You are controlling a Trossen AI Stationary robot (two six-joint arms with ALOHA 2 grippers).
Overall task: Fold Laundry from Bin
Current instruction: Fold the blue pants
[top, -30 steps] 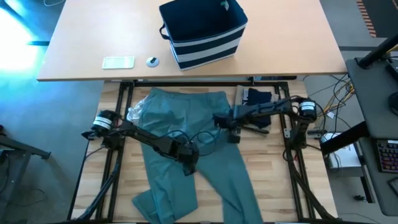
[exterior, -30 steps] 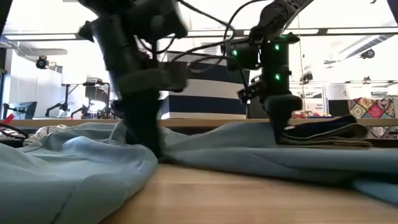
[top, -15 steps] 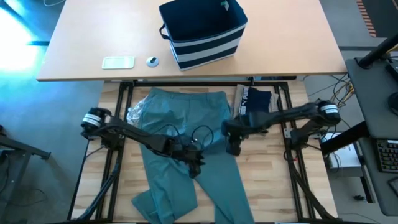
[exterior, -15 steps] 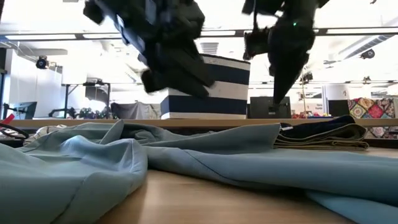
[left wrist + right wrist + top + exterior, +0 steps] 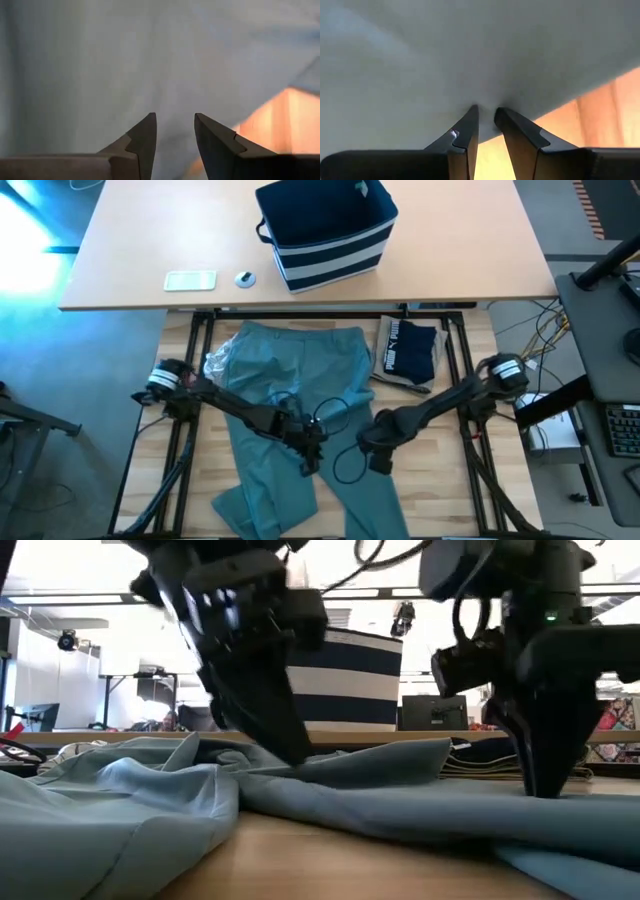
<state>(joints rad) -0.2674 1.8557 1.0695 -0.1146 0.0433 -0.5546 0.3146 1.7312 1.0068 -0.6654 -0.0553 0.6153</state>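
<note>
Two dark arms reach over your pale wooden slatted tabletop, both low over the large teal-green pair of trousers that lies spread across its middle, waistband at the far side and legs running toward the near edge.

Your left gripper sits at the centre of the trousers, near where the legs part. In the left wrist view its fingers stand a little apart, with teal cloth filling the space ahead of them and nothing caught between the tips. Whether they touch the cloth you cannot tell.

Your right gripper is just to the right, at the right-hand edge of the right trouser leg. In the right wrist view its fingers are drawn close with a narrow gap, and their tips press into the edge of the teal cloth, bare wood showing beyond. In the low view that gripper points straight down onto the fabric.

Folded on the far right of the tabletop you have a dark navy garment with white print, lying on a tan one that peeks out beneath it. At the far left, a crumpled grey-white patterned garment touches the trousers' waistband.

Beyond the tabletop, the navy blue soft-sided bin with white stripes stands upright on a separate light wooden desk.
</note>
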